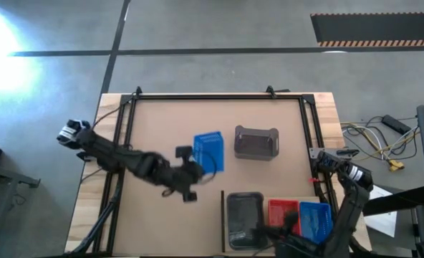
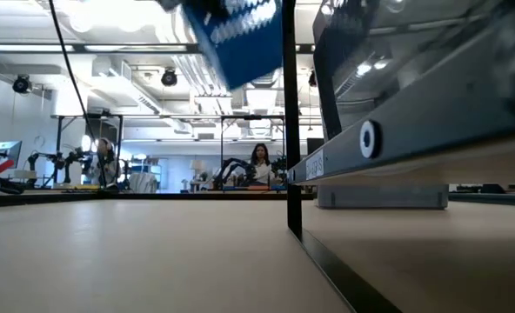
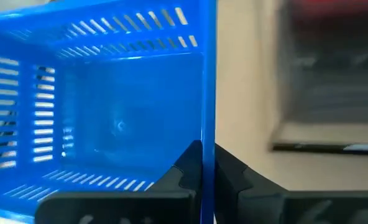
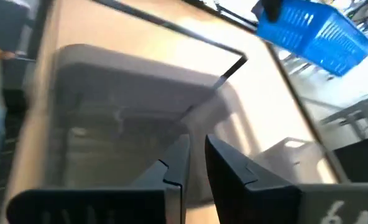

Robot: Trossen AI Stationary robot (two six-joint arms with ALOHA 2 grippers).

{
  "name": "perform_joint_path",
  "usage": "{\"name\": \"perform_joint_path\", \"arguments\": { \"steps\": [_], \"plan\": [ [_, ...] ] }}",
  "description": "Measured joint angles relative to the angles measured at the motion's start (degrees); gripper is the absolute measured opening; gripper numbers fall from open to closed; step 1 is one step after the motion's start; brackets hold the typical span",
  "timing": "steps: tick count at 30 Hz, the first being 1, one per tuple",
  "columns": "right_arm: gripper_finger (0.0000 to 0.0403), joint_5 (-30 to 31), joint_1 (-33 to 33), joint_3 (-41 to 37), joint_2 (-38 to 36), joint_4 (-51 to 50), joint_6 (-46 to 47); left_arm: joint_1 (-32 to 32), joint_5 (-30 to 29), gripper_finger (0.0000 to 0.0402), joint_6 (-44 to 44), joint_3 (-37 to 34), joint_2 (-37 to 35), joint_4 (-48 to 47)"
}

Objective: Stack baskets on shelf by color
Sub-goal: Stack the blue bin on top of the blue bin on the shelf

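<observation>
Risk of slip: left gripper (image 3: 207,163) clamped on one thin wall of airborne blue basket (image 1: 208,151), centre frame — tilted, possibly dropping short of shelf (image 1: 319,244). Right gripper (image 4: 195,155) empty over grey basket (image 4: 134,118).

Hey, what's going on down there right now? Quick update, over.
Left gripper shut on blue basket, held above the table. Right gripper at the grey basket on the shelf, fingers above it. Loose grey basket sits nearby.
</observation>
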Motion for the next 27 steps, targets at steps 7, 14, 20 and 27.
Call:
{"name": "perform_joint_path", "arguments": {
  "steps": [7,14,20,27],
  "plan": [
    [0.0095,0.51,-8.28,6.21,-1.16,1.75,-21.84,-3.55,-2.18,0.0,3.87,12.79,11.69,-1.91],
    [0.0175,-3.44,-15.94,9.95,-1.18,5.55,-41.64,-3.25,-6.54,0.0,6.19,23.29,21.8,-7.5],
    [0.0183,-4.85,-21.97,8.85,-1.17,5.53,-42.37,-3.29,-6.94,0.0,7.74,26.92,23.63,-8.12],
    [0.0158,-8.91,-25.96,8.54,-1.18,1.91,-38.45,-3.48,-7.11,0.0,7.71,26.86,23.48,-8.16]
  ]
}}
